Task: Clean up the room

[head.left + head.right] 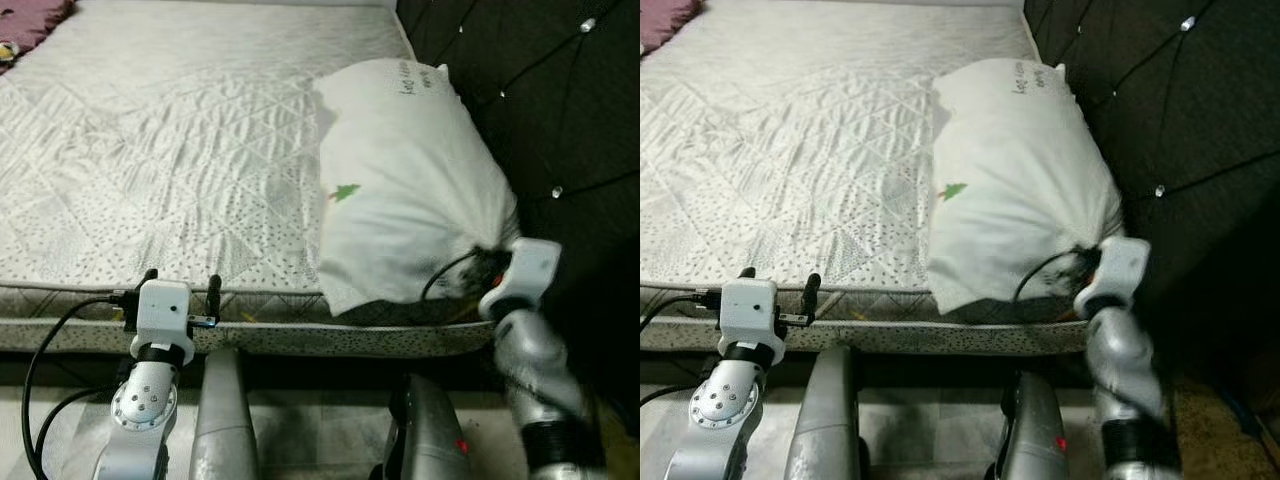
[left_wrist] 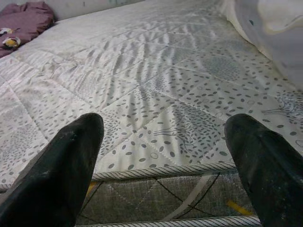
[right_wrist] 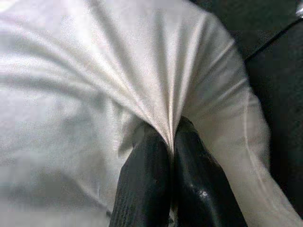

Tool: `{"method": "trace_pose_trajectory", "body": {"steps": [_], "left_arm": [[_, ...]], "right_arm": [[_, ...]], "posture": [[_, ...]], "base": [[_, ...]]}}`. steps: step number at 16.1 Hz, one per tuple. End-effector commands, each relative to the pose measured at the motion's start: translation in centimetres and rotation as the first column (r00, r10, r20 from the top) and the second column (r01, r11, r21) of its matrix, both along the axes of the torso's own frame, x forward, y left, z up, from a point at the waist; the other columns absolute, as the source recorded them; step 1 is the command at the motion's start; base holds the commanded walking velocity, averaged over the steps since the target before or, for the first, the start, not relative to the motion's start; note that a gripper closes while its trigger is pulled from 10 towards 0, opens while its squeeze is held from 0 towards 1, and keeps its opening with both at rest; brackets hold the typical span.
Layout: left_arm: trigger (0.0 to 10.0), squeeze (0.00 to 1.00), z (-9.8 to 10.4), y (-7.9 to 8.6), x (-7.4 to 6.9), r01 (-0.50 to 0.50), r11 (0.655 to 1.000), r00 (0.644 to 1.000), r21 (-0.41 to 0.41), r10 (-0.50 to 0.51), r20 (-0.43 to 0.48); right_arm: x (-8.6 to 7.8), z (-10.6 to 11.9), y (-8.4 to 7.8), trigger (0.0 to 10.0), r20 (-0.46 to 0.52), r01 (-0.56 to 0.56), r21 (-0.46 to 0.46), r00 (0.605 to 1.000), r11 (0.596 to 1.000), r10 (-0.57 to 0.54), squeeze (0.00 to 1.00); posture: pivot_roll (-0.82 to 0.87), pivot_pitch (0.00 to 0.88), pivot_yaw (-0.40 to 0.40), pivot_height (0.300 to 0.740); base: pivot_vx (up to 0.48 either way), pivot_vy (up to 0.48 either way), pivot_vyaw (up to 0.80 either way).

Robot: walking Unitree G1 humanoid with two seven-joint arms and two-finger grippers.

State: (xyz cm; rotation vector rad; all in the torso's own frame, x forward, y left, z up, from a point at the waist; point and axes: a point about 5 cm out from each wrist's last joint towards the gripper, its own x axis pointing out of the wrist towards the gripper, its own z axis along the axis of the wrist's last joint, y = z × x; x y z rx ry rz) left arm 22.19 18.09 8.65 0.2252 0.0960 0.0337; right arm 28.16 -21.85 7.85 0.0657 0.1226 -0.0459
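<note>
Right gripper (image 3: 171, 142): fingers pressed together on a pinched fold of the white pillow (image 1: 405, 180), at its near corner by the bed edge.
Left gripper (image 1: 182, 288): fingers spread wide apart, holding nothing, just at the near edge of the mattress (image 1: 170, 140).
Pillow: lies on the right side of the mattress, against the dark tufted headboard (image 1: 540, 110); small green mark on its cover.
Purple cloth (image 2: 26, 19): at the far left corner of the mattress, well apart from the pillow.

Pillows I count: one, the white pillow (image 1: 405, 180)
Mattresses I see: one mattress (image 1: 170, 150)
Purple bundles I see: one purple cloth (image 2: 26, 19)
</note>
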Motion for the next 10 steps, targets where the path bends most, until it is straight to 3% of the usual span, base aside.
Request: {"method": "trace_pose_trajectory", "body": {"steps": [1, 3, 5, 7, 8, 10], "left_arm": [[10.0, 0.0, 0.0, 0.0, 0.0, 0.012, 1.0, 1.0, 0.001, -0.012, -0.003], [10.0, 0.0, -0.1, 0.1, 0.0, 0.013, 1.0, 1.0, 0.003, -0.013, -0.004], [10.0, 0.0, 0.0, 0.1, 0.0, 0.015, 1.0, 1.0, 0.003, -0.015, -0.005], [10.0, 0.0, 0.0, 0.1, 0.1, 0.016, 1.0, 1.0, 0.004, -0.016, -0.004], [10.0, 0.0, 0.0, 0.1, 0.1, 0.016, 1.0, 1.0, 0.004, -0.016, -0.003], [10.0, 0.0, 0.1, 0.2, 0.1, 0.004, 1.0, 1.0, 0.011, -0.004, 0.001]], "right_arm": [[-0.3, 0.0, 1.5, 0.0, -0.009, -0.08, 0.032, 0.997, 0.996, 0.081, 0.0], [-0.8, 0.4, 2.6, 0.0, -0.001, -0.162, 0.028, 0.987, 0.986, 0.162, 0.0], [-0.8, 0.2, 2.7, 0.0, -0.025, -0.17, 0.021, 0.985, 0.985, 0.171, 0.0], [0.9, 0.7, 2.9, 0.0, -0.059, -0.248, -0.079, 0.968, 0.966, 0.244, 0.0], [2.2, 1.2, 1.8, 0.0, -0.065, -0.219, -0.117, 0.975, 0.969, 0.212, 0.0], [5.2, 3.5, -2.3, 0.0, -0.062, -0.078, -0.186, 0.996, 0.979, 0.068, 0.0]], "posture": [[0.11, 0.015, -0.031, 0.527], [0.11, 0.017, -0.028, 0.527], [0.11, 0.017, -0.027, 0.527], [0.11, 0.017, -0.023, 0.527], [0.12, 0.015, -0.023, 0.527], [0.13, 0.011, -0.027, 0.527]], "base": [[0.0, 0.0, 0.0], [0.0, 0.0, 0.0], [0.0, 0.0, 0.0], [0.0, 0.0, 0.0], [0.0, 0.0, 0.0], [0.0, 0.0, 0.0]]}}
